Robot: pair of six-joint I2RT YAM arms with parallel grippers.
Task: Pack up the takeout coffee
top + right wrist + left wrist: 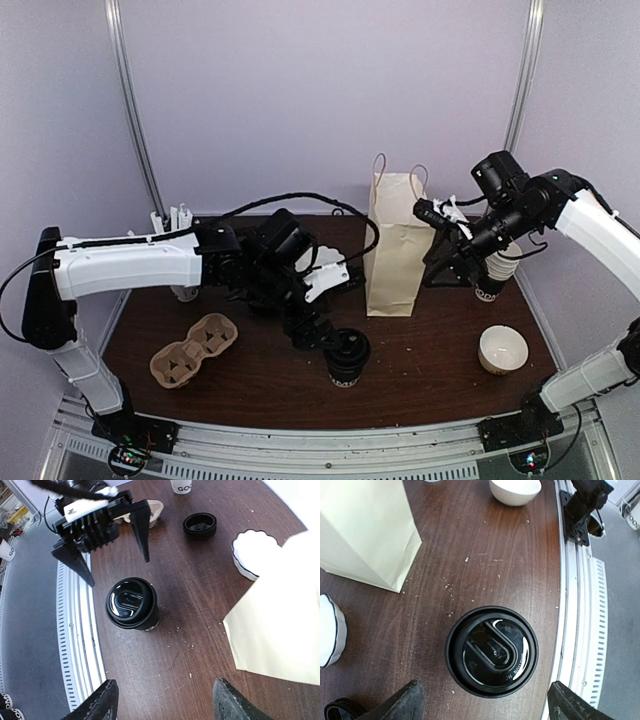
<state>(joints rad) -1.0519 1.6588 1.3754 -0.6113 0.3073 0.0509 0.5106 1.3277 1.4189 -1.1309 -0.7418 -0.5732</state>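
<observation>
Bearing the takeout coffee (347, 355): speckled dark table (430, 350), lilac walls (300, 90).

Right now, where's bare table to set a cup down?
Widest bare patch: near right, between the lidded cup, paper bag and white bowl. Smaller strip between the cup carrier and that cup. Crowded: centre under the left arm, and by the cup stack.

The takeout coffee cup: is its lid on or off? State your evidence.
On. A black lid sits flush over the cup in both wrist views.
</observation>
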